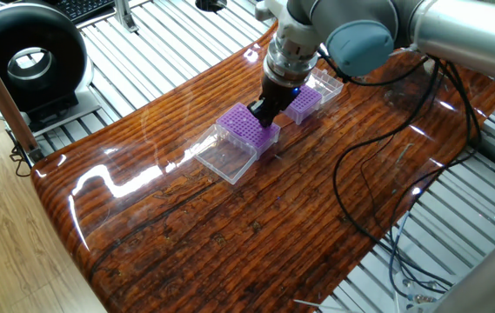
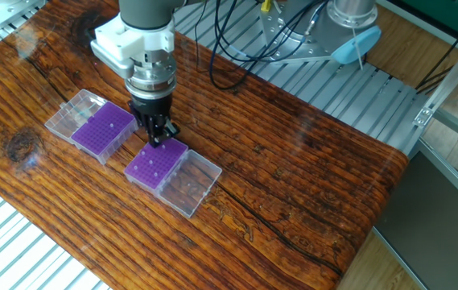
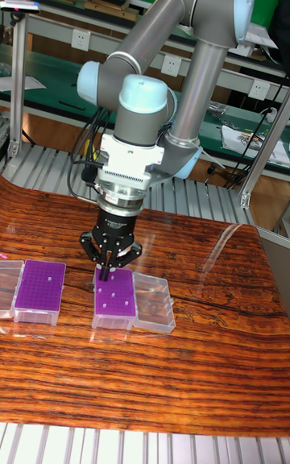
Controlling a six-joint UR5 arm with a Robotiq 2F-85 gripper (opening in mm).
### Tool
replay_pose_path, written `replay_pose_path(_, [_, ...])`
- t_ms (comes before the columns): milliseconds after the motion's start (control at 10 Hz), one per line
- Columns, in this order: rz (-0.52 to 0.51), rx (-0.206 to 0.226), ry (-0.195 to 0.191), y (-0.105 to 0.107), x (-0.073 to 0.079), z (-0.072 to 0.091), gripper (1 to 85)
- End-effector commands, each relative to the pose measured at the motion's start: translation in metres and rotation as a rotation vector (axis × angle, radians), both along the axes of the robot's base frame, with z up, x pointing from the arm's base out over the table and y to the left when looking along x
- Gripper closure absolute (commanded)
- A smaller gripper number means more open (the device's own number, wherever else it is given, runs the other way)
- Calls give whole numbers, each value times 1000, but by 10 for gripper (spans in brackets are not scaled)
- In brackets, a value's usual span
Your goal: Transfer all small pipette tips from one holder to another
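Observation:
Two purple grid racks sit on the wooden table, each with a clear lid folded open beside it. My gripper (image 2: pixel 158 141) (image 1: pixel 260 118) (image 3: pixel 107 273) points straight down at the back corner of one rack (image 2: pixel 154 167) (image 1: pixel 245 129) (image 3: pixel 113 301), with its fingertips pinched together right at the grid. A few pale dots on that rack in the tall view are small pipette tips (image 3: pixel 125 296). The other rack (image 2: pixel 102 129) (image 1: pixel 304 103) (image 3: pixel 40 288) stands apart from the gripper. Anything between the fingers is too small to make out.
The open lids (image 2: pixel 190 184) (image 2: pixel 72 113) lie flat beside the racks. Black cables (image 1: pixel 377 174) trail over the table. A black ring-shaped device (image 1: pixel 28 61) stands beyond the table's curved edge, on the slatted metal bench that surrounds the table.

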State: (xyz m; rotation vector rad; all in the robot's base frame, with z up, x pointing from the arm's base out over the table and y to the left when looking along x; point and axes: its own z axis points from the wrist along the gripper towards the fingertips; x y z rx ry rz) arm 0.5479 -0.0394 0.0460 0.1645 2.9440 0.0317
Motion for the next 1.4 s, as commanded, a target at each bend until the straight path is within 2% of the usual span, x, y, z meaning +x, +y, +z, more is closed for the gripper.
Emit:
replay_pose_path(0, [-36, -18, -11, -3, 6, 1, 843])
replay_pose_path(600, [-67, -48, 12, -9, 4, 8, 843])
replay_pose_path(1300, [-82, -60, 43, -13, 5, 28, 843])
